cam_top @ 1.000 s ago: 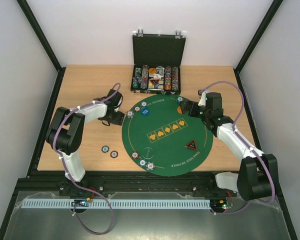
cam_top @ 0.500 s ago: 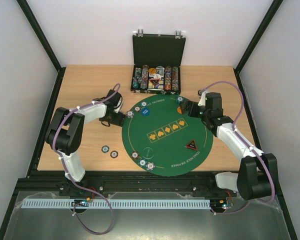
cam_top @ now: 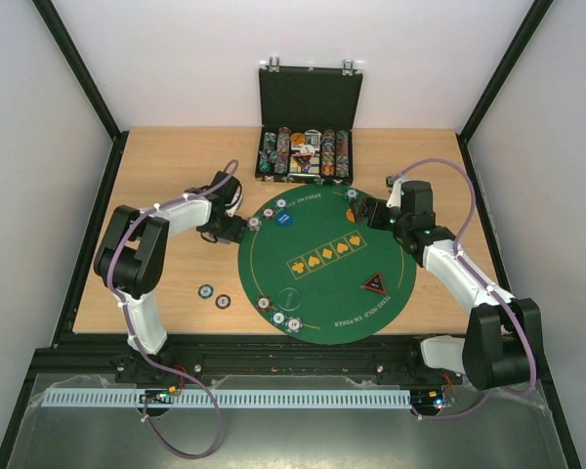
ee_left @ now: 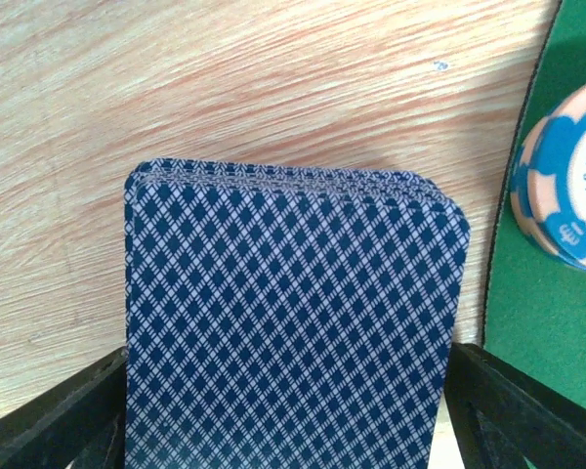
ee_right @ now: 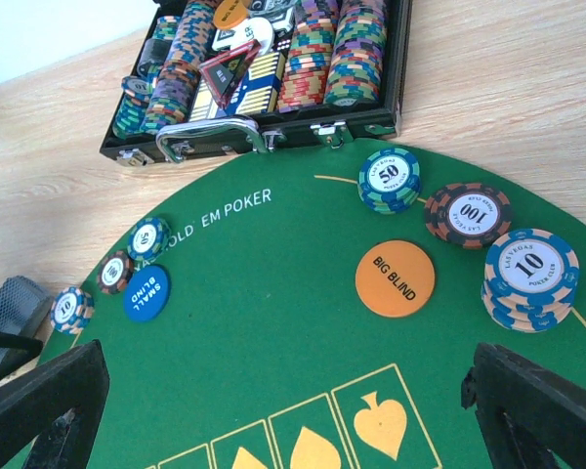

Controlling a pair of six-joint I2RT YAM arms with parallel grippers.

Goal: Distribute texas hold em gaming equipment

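The left gripper (cam_top: pixel 234 227) sits at the far left edge of the round green mat (cam_top: pixel 322 293). Its 2 fingers are closing around the sides of a deck of playing cards (ee_left: pixel 293 322), not yet gripped, on the wooden table (cam_top: pixel 166 166) just beside a blue-striped chip (ee_left: pixel 566 186) on the mat's rim. The right gripper (cam_top: pixel 363 208) hangs over the far right of the mat, jaws spread wide with nothing between them, above the orange button (ee_right: pixel 395 278) and 3 chip stacks (ee_right: pixel 467 214), with the blue button (ee_right: pixel 146 293) further left. The triangular marker (cam_top: pixel 374 284) lies on the mat at near right, and 2 loose chips (cam_top: pixel 214 294) lie on bare wood at near left.
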